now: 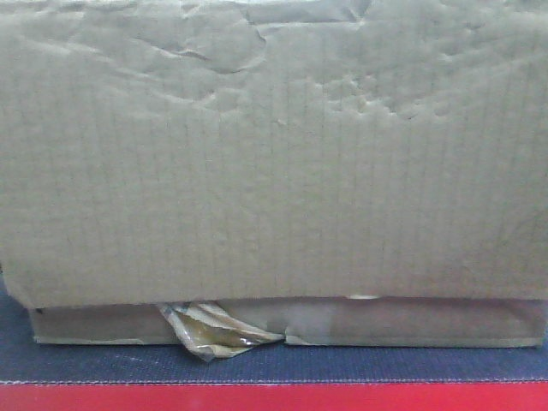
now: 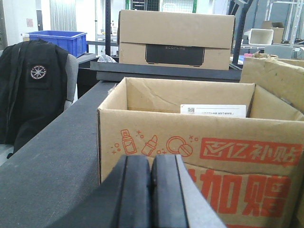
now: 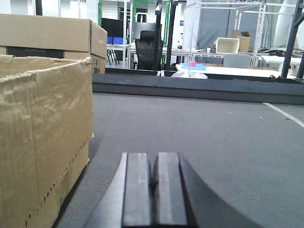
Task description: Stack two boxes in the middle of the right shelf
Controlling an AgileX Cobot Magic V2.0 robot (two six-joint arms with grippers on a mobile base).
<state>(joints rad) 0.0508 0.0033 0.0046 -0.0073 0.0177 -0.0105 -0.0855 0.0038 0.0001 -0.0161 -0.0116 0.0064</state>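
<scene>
Close against the front camera, a plain cardboard box [image 1: 274,154] filled the view. A printed open box [image 2: 190,142] stood at twelve o'clock of the left gripper [image 2: 151,164], a worn box [image 3: 42,133] at nine o'clock of the right gripper [image 3: 153,166]. Both pincers were pressed together, empty.

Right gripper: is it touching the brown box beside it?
Apart. The right wrist view shows a strip of grey surface between the shut right gripper and the brown box to its left.

The left gripper [image 2: 151,164], fingers [image 2: 135,190] pressed together, faces an open red-printed box [image 2: 190,137].
</scene>
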